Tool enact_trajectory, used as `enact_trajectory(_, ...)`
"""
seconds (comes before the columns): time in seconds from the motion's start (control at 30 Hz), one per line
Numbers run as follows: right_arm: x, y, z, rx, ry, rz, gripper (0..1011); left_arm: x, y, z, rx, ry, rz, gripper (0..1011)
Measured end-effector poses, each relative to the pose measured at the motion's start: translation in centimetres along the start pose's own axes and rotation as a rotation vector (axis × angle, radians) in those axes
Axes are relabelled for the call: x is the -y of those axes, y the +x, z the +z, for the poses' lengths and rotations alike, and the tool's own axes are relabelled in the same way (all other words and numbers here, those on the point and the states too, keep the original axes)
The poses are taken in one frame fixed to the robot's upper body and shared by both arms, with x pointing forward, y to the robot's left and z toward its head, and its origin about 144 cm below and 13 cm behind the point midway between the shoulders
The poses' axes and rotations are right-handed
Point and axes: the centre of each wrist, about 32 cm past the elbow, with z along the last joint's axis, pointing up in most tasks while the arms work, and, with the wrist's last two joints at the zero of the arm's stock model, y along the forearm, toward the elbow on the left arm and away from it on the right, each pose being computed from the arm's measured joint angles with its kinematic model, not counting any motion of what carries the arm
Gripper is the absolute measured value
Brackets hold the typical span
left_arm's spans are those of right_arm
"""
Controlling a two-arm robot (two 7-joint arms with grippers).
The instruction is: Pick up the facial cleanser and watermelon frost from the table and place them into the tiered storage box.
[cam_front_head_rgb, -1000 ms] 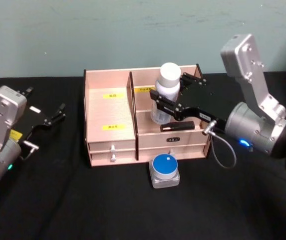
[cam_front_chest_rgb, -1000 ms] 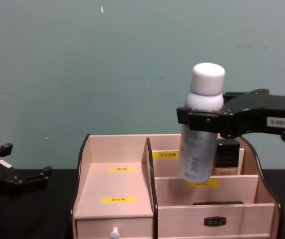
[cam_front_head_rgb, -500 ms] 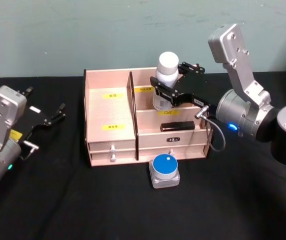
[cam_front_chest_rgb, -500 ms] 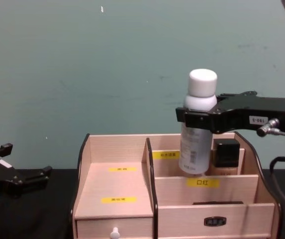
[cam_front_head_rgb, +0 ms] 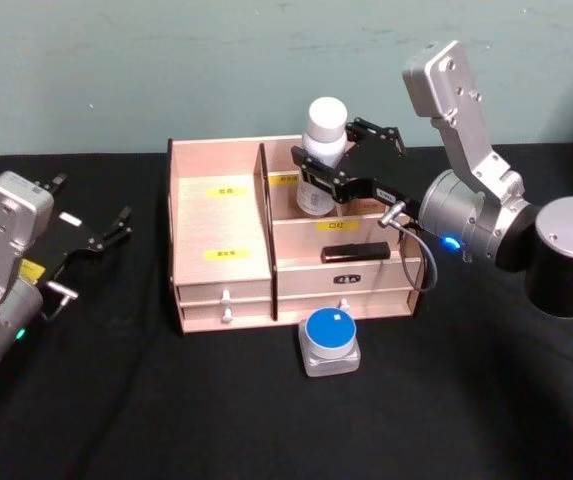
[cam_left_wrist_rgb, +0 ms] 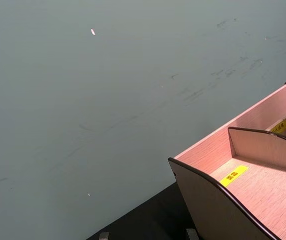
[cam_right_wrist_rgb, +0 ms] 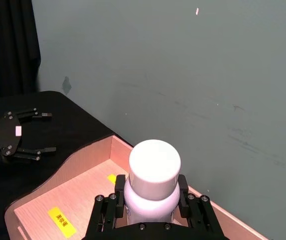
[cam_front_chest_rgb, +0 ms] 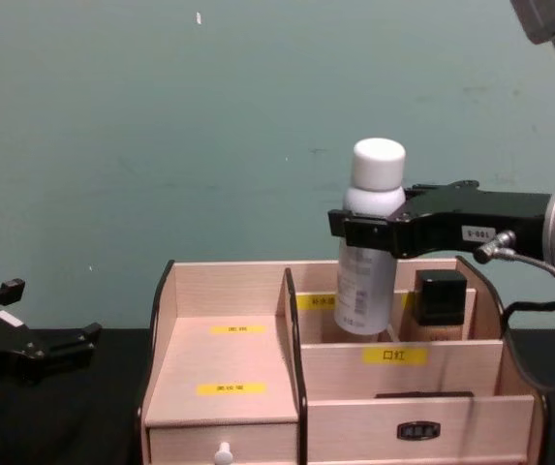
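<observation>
The right gripper (cam_front_chest_rgb: 369, 232) is clamped on the white plastic bottle with a rounded white cap (cam_front_chest_rgb: 378, 165), holding it upright over the rear compartment at about 1 o'clock of the pale wooden tiered storage box (cam_front_head_rgb: 218, 222). The bottle is not yet set down, so I'd call the first placement nearly finished. The small square jar with a blue lid (cam_front_head_rgb: 330, 340) sits on the black surface (cam_front_head_rgb: 166, 420) just off the box's 6 o'clock side, apparently the second item left to fetch. The left gripper (cam_front_head_rgb: 94, 205) rests out at 9 o'clock, fingers spread and empty.
</observation>
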Motion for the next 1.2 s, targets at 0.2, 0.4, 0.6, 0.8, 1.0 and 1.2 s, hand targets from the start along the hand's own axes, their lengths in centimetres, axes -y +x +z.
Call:
enact_trajectory(0.2,-0.6,0.1,0.0,0.003,0.0,0.001,602,0.0,0.0,0.0,0.0,0.0,0.0,1001)
enact_trajectory(0.4,-0.9,0.1,-0.2,0.004,-0.007,0.004,602,0.0,0.0,0.0,0.0,0.0,0.0,1001)
enact_trajectory(0.6,-1.2,0.3,-0.6,-0.002,-0.017,0.003,602,0.0,0.0,0.0,0.0,0.0,0.0,1001)
enact_trajectory(0.8,-1.5,0.3,-1.0,-0.013,-0.025,0.002,602,0.0,0.0,0.0,0.0,0.0,0.0,1001)
enact_trajectory(1.0,-1.8,0.4,-1.6,-0.032,-0.038,0.007,602,0.0,0.0,0.0,0.0,0.0,0.0,1001)
enact_trajectory(1.2,-1.9,0.4,-2.2,-0.053,-0.054,0.013,602,0.0,0.0,0.0,0.0,0.0,0.0,1001)
